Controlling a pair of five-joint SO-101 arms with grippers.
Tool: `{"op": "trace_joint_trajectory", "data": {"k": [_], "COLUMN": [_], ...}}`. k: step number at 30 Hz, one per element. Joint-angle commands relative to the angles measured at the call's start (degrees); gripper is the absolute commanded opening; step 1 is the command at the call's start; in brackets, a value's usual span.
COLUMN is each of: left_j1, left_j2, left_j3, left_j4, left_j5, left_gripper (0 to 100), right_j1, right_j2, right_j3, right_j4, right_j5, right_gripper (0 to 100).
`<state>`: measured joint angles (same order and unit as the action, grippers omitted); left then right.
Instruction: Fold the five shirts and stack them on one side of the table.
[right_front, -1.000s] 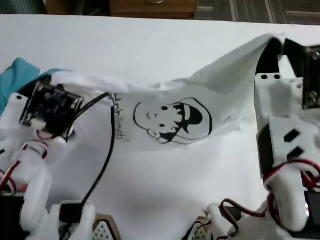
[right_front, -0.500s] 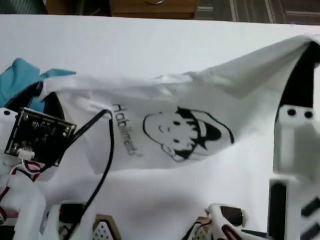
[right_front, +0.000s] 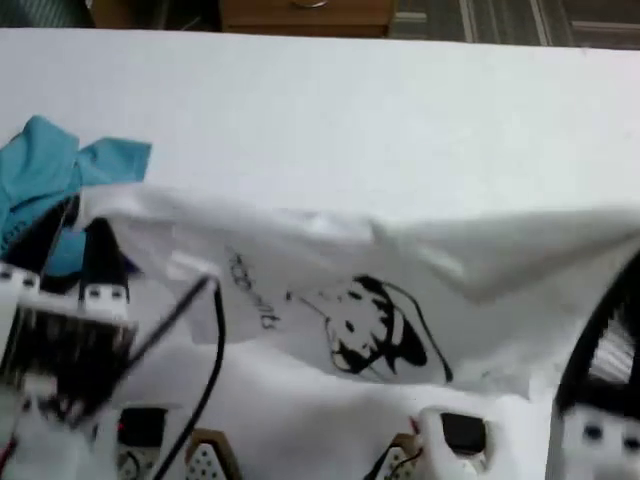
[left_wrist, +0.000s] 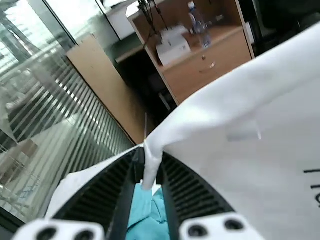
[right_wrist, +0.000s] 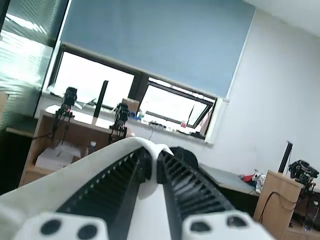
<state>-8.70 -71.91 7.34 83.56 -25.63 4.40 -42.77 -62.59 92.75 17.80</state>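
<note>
A white shirt (right_front: 330, 300) with a black cartoon face hangs stretched in the air between my two arms, above the white table (right_front: 320, 110). My left gripper (left_wrist: 148, 162) is shut on one edge of the white shirt (left_wrist: 250, 130), the cloth pinched between its black fingers (left_wrist: 117, 180). In the high view that arm (right_front: 75, 320) stands at the near left. My right gripper (right_wrist: 151, 167) is shut on the shirt's other edge (right_wrist: 145, 147), pointing up into the room. A crumpled teal shirt (right_front: 50, 175) lies on the table at the left, behind the left arm.
The far half of the white table is bare cloth. Arm bases and cables (right_front: 200, 400) crowd the near edge. A wooden cabinet (right_front: 300, 15) stands beyond the table's far edge.
Both arms have lifted and drawn toward the near edge, carrying the white shirt up off the table. The shirt's printed face has tilted and its top edge now spans the view.
</note>
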Motion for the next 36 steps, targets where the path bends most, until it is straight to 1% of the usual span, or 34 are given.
{"op": "trace_joint_trajectory", "data": {"k": [1, 7, 11, 15, 19, 23, 28, 32, 36], "left_j1": [0.44, 0.18, 0.35, 0.35, 0.35, 0.35, 0.44, 0.44, 0.44], "left_j2": [-5.10, -8.88, -8.70, -8.70, -8.70, -8.70, -5.63, 4.92, 19.34], "left_j3": [0.66, 0.66, 3.03, 13.41, 24.92, 32.04, 37.58, 37.58, 32.92], "left_j4": [1.14, 3.43, 2.46, -2.29, -8.79, -15.74, -24.88, -33.23, -39.91], "left_j5": [0.44, 0.09, 0.09, 0.09, 0.09, 0.09, 0.09, 0.09, 0.09], "left_gripper": [3, 3, 3, 3, 3, 3, 2, 2, 2], "right_j1": [0.40, 0.40, 0.40, -0.04, -0.13, -0.13, -0.13, -0.13, -0.13], "right_j2": [-1.63, -1.71, 1.19, 3.91, 6.29, 7.60, 7.87, 7.96, 10.33], "right_j3": [0.53, 0.62, 1.85, 8.97, 21.27, 37.10, 57.67, 70.77, 77.45], "right_j4": [0.57, 2.24, 3.12, 3.30, 1.45, -5.67, -19.82, -31.52, -41.63], "right_j5": [0.35, 0.09, 0.00, -0.18, -1.23, -1.67, -1.67, -1.32, -1.23], "right_gripper": [1.8, 1.8, 1.8, 1.8, 1.8, 1.8, 1.8, 1.8, 1.8]}}
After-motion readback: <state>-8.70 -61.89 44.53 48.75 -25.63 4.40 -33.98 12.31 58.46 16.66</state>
